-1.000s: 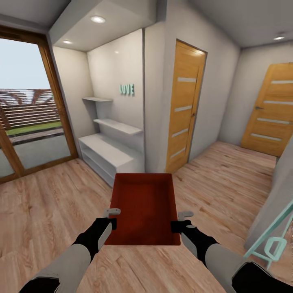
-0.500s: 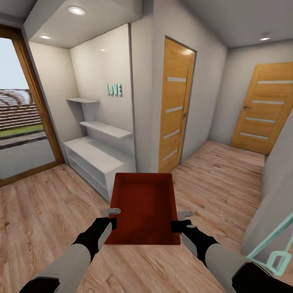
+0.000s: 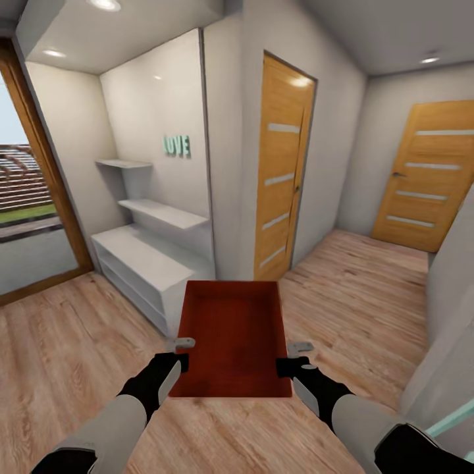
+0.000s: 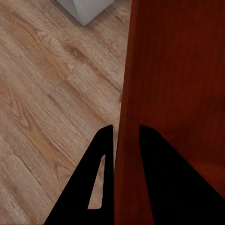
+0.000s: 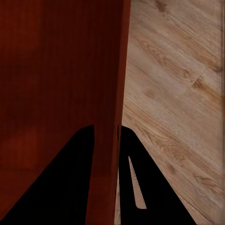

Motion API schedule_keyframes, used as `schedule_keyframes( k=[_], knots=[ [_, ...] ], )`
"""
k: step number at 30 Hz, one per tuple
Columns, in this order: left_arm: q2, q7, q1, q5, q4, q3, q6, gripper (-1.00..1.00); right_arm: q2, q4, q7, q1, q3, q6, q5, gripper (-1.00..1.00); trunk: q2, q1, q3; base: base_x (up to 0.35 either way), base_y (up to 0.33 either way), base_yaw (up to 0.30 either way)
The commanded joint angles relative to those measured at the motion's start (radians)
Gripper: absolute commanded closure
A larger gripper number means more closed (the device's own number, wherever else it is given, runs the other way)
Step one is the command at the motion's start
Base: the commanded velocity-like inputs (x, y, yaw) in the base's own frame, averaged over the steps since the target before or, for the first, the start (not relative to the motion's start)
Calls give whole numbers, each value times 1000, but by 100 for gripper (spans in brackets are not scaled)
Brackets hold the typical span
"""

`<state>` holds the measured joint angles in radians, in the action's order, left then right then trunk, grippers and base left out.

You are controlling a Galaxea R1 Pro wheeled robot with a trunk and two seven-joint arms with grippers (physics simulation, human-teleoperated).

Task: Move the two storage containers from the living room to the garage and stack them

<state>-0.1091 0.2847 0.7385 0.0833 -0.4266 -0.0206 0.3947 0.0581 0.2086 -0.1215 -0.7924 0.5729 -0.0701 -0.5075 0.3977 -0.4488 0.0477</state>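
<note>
Storage container (image 3: 232,339) is riding level between the arms: left gripper (image 3: 179,352) is pinching its left wall, right gripper (image 3: 295,355) its right wall, so the load is staying balanced during travel. Its long axis is pointing away from the robot, open side up, above the wood-plank floor (image 3: 368,289), toward the near door (image 3: 280,171).

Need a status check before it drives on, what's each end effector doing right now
Left end effector: closed on the storage container's left wall.
Right end effector: closed on its right wall.
</note>
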Motion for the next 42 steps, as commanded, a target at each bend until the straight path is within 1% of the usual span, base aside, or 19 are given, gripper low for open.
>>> schedule_keyframes(
  k=[1, 42],
  knots=[
    [17, 7, 1, 12, -32, -1, 3, 100, -17, -51, -6, -1, 4, -6, -26, 100, 2, -1, 2, 322, 0, -227],
    [17, 7, 1, 12, -32, -1, 3, 100, -17, -51, -6, -1, 4, -7, -26, 100, 2, -1, 2, 322, 0, -242]
  ],
)
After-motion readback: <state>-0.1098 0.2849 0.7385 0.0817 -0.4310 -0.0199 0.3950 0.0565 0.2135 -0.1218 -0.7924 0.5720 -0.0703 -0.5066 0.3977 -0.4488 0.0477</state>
